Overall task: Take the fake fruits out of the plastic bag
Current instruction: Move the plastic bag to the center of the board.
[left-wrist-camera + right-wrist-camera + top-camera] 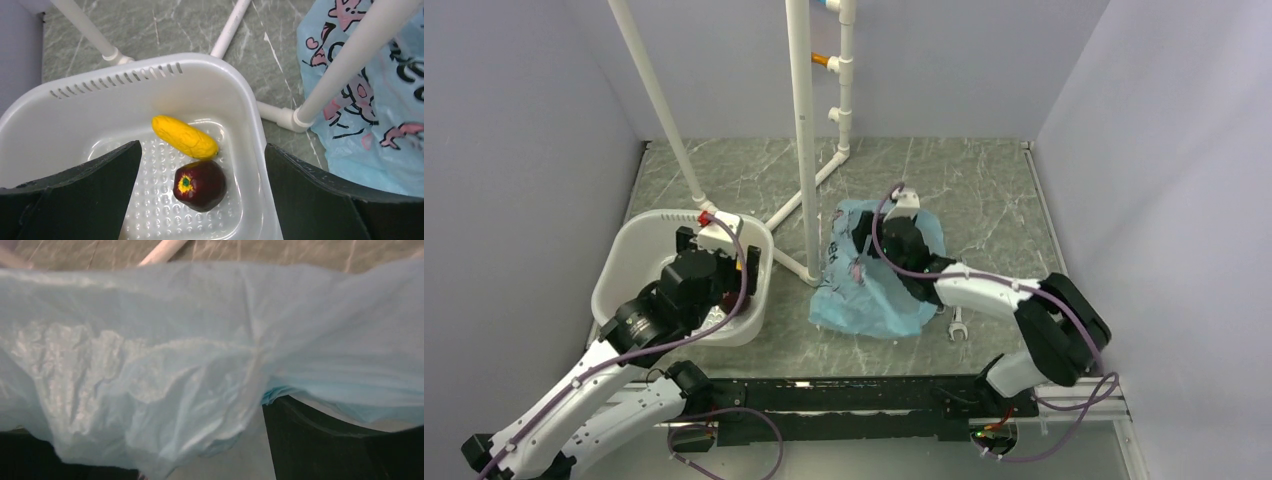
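1. L gripper (718,250) hangs over the white basket (624,262) on the left side of the table (994,190). Its jaws are spread wide, and there is nothing between the fingers (75,195).
2. The yellow fruit (185,136) lies flat on the basket floor. In the L wrist view its long axis runs diagonally, upper left to lower right, and the lower-right end points at the maroon fruit (200,185).
3. The maroon fruit sits just beside that end. Can't tell if they touch or are barely apart. Its yellow-green stem spot faces up and toward the view's left.
4. Both fruits are in the half of the basket nearer the bag (874,295).
5. The bag lies crumpled on the table to the right of the basket, next to the upright of the white pipe frame (804,150). It is longer near-to-far than side-to-side. The pink & black print faces up on its left part. One foot pipe of the frame runs between the basket and the bag.
6. R gripper (902,222) is at the bag's far end. In the R wrist view, blue film drapes across the whole picture. Its fingers (320,440) show dark at the two lower corners, well apart, so the jaws are spread. The film lies over them and is not pinched.
7. A wrench (957,325) lies on the table just beside the bag's near right corner, long axis roughly near-to-far.
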{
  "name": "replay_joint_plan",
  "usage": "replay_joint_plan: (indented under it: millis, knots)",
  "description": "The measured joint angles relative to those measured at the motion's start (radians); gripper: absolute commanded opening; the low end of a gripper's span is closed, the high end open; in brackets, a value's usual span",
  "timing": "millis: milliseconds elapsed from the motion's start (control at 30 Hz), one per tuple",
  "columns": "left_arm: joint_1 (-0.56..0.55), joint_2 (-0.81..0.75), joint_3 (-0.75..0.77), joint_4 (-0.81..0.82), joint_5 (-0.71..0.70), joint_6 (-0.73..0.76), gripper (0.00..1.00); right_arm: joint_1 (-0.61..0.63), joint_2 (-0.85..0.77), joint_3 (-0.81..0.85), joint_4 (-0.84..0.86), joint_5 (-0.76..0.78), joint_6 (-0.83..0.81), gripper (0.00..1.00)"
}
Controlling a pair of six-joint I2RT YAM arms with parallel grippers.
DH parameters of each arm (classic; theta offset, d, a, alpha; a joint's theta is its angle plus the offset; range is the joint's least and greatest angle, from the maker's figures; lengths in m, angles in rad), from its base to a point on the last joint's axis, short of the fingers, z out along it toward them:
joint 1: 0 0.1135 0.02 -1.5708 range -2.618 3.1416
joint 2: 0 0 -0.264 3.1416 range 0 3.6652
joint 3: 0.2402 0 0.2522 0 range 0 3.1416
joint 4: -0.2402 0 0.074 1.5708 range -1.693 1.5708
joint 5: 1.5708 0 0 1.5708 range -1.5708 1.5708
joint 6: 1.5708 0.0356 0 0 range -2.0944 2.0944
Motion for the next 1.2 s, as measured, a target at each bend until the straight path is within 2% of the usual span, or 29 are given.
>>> replay_joint_plan:
  millis: [267,500,667,867,1033,1200]
  knots:
    - [0.001,-0.077,-0.010,0.049,-0.019,0.007,0.99,-0.189,0.256,0.358,-0.051,-0.042,-0.123,0.79]
    - [0.001,-0.073,-0.012,0.057,-0.021,0.010,0.99,-0.344,0.395,0.656,-0.164,-0.043,-0.161,0.80]
    - [0.001,-0.075,-0.013,0.059,-0.021,0.013,1.00,-0.427,0.433,0.769,-0.279,-0.010,-0.159,0.80]
    - [0.002,-0.076,-0.013,0.060,-0.021,0.017,0.99,-0.438,0.375,0.711,-0.391,0.004,-0.140,0.82]
    - [0.003,-0.076,-0.013,0.060,-0.022,0.019,0.99,-0.424,0.187,0.534,-0.494,0.023,-0.132,0.84]
    - [0.009,-0.073,-0.013,0.060,-0.030,0.019,0.99,-0.425,-0.078,0.415,-0.601,0.093,-0.136,0.85]
